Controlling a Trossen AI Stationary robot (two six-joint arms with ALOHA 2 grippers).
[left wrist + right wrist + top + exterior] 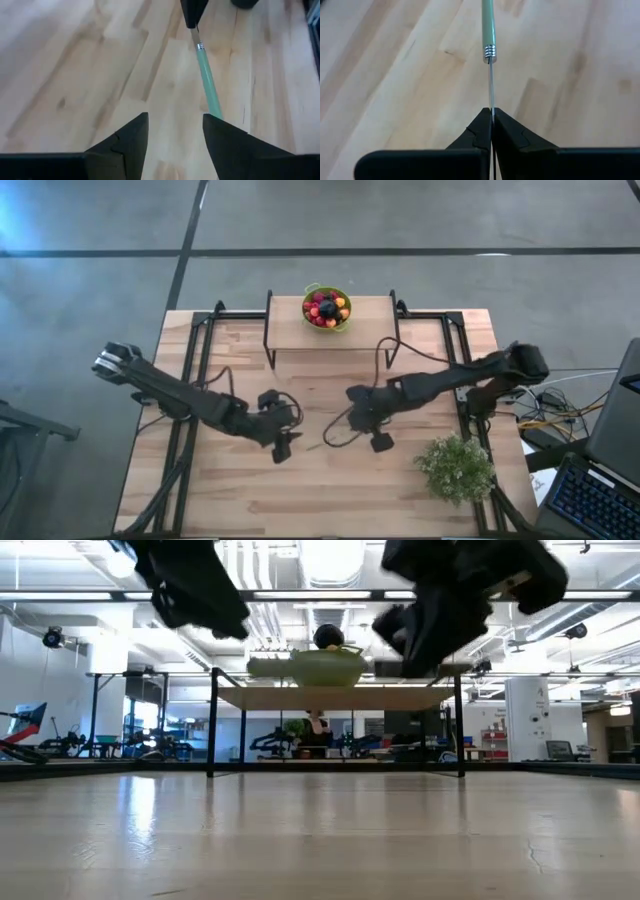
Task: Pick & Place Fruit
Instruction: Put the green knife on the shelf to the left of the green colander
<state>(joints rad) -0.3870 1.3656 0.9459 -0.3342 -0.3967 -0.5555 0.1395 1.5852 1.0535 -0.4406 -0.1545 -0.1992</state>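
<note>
Fruit [326,309] heaped in green bowl [342,324] on raised shelf [370,320] at table's far edge; small, light, likely to roll, best pinched singly across the middle. Right gripper [491,116] clamped on knife [488,25] blade. Left gripper [175,125] parted beside the handle, empty.

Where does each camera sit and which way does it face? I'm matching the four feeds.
High view: overhead, facing straight down on the table; both arms show.
Low view: at tabletop height, facing level toward the raised shelf; both arms hang in from above.
Left wrist view: on the left arm, facing the wood past the open left gripper.
Right wrist view: on the right arm; the right gripper is shut on the knife.
Shared: both wrist views show the knife.
</note>
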